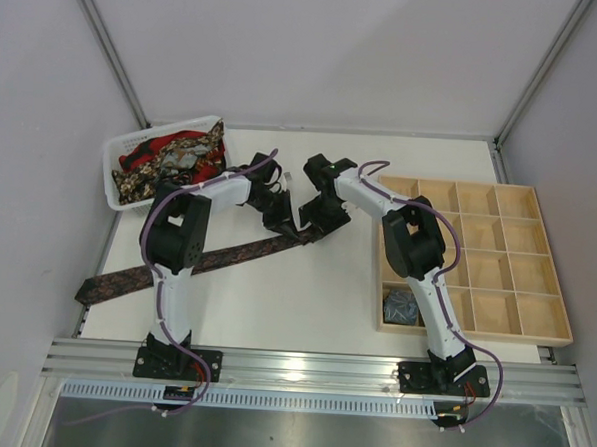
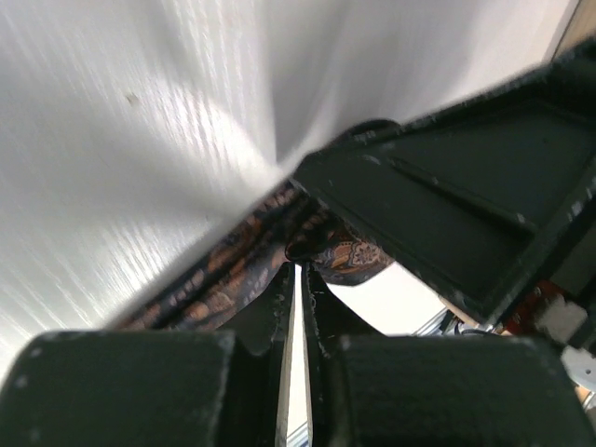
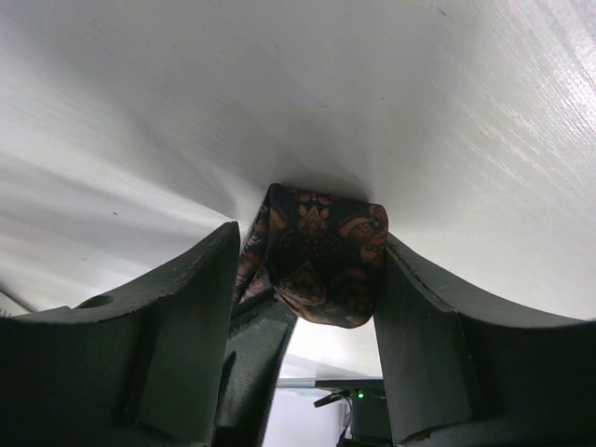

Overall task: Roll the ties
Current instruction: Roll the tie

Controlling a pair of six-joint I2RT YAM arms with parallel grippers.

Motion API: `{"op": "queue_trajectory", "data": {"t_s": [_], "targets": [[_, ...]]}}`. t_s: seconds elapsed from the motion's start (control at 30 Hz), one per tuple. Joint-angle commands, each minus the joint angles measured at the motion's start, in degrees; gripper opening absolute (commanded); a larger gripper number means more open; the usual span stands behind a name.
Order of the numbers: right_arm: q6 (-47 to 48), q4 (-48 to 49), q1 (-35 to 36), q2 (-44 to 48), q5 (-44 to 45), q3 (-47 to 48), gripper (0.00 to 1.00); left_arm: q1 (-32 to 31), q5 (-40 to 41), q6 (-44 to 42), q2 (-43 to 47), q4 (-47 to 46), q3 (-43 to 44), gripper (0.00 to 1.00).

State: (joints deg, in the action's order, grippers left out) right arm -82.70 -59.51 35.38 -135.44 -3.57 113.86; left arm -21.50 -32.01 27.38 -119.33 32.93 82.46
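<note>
A dark brown-maroon patterned tie (image 1: 176, 262) lies slantwise on the white table, from the near left edge up to the middle. Both grippers meet at its upper end, which is curled into a small roll (image 3: 321, 265). My left gripper (image 2: 298, 270) (image 1: 287, 219) is pinched nearly flat, its tips on the tie (image 2: 223, 279) at the roll's edge. My right gripper (image 3: 310, 240) (image 1: 314, 222) stands open astride the roll. Its right finger (image 3: 419, 317) rests against the fabric and its left finger stands apart. A grey-blue coiled tie (image 1: 402, 305) sits in the wooden tray's near-left compartment.
A white basket (image 1: 116, 179) at the back left holds several loose ties, red and gold-black among them. A wooden tray (image 1: 477, 255) with several compartments fills the right side. The brown tie's far end hangs near the table's left edge.
</note>
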Motion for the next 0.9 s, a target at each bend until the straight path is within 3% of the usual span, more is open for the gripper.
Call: {"op": "queue_trajectory", "data": {"t_s": [0.0, 0.27, 0.87], "targets": [[0.5, -0.2, -0.6, -1.9, 4.2, -1.9, 0.61, -1.0, -1.3, 1.8, 5.9, -2.1, -1.2, 0.11], [0.5, 0.1, -0.7, -2.3, 2.7, -2.1, 0.59, -1.4, -0.2, 4.8, 9.8, -3.7, -2.8, 0.16], [2.5, 1.1, -2.4, -1.8, 1.8, -3.2, 0.6, -3.1, -2.9, 6.2, 1.1, -4.9, 3.0, 0.17]]}}
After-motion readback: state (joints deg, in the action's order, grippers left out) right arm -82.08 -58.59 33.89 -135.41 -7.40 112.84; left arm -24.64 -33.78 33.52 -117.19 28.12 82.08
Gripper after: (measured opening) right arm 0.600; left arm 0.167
